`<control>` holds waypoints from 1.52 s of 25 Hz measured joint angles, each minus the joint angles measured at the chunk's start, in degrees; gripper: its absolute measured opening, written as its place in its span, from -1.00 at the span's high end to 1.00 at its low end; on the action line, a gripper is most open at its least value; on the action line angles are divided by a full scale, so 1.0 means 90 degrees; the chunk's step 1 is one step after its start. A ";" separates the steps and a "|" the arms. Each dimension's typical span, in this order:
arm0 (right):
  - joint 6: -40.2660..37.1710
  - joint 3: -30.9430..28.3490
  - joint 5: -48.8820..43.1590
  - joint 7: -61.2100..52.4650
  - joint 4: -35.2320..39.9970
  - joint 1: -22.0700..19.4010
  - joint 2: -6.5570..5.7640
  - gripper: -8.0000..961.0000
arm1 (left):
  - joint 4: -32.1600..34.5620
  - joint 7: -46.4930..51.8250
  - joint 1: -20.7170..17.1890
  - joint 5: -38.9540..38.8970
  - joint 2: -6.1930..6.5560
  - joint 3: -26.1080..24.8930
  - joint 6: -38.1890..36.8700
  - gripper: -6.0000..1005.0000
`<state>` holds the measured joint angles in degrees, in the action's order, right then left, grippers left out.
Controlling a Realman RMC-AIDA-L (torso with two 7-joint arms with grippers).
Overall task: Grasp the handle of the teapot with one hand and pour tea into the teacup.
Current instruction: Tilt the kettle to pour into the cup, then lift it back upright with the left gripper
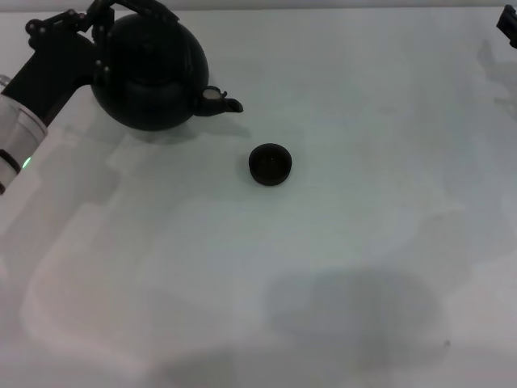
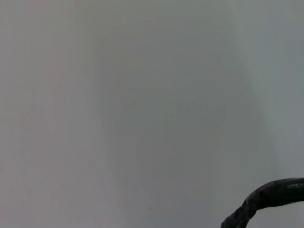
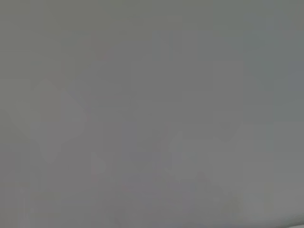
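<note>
Teapot handle (image 1: 149, 8), a black arched hoop, sits at the left gripper (image 1: 101, 24) at the table's (image 1: 339, 267) far left; the gripper holds it. Below hangs the round matte teapot (image 1: 149, 73), its spout toward the small bowl-like teacup (image 1: 270, 164). Right gripper (image 1: 507, 28) waits at the far right edge.

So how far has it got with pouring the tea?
Early on. The left gripper is at the handle of the teapot, at the table's far left; its jaws have closed on it. The teapot's spout points toward the teacup, which stands apart from it. Carrying the pot over and pouring are still left. The right arm waits at the far right edge.
</note>
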<state>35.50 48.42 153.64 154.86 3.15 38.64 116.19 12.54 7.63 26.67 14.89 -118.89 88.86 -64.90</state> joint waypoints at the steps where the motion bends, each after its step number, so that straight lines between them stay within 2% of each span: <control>1: 0.0000 0.0000 0.0000 0.0000 0.0000 -0.0003 0.0000 -0.69 | 0.0029 -0.0047 0.0008 0.0055 -0.0001 0.0000 0.0000 0.83; 7: 0.0001 0.0000 -0.0006 0.0000 -0.0018 -0.0019 0.0000 -0.69 | 0.0205 -0.0306 0.0076 0.0478 -0.0003 0.0010 0.0036 0.83; 28: 0.0037 -0.0010 0.0013 -0.0003 -0.0176 0.0033 0.0000 -0.69 | 0.0216 -0.0352 0.0418 0.0894 0.0017 0.0009 0.0478 0.83; 38: 0.0017 -0.0010 0.0020 -0.0018 -0.0176 0.0034 0.0000 -0.69 | 0.0224 -0.0767 0.0574 0.1098 -0.0013 0.0010 0.0726 0.83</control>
<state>35.66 48.34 153.81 154.70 1.56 38.95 116.19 14.55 0.73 31.84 24.77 -119.01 88.95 -58.37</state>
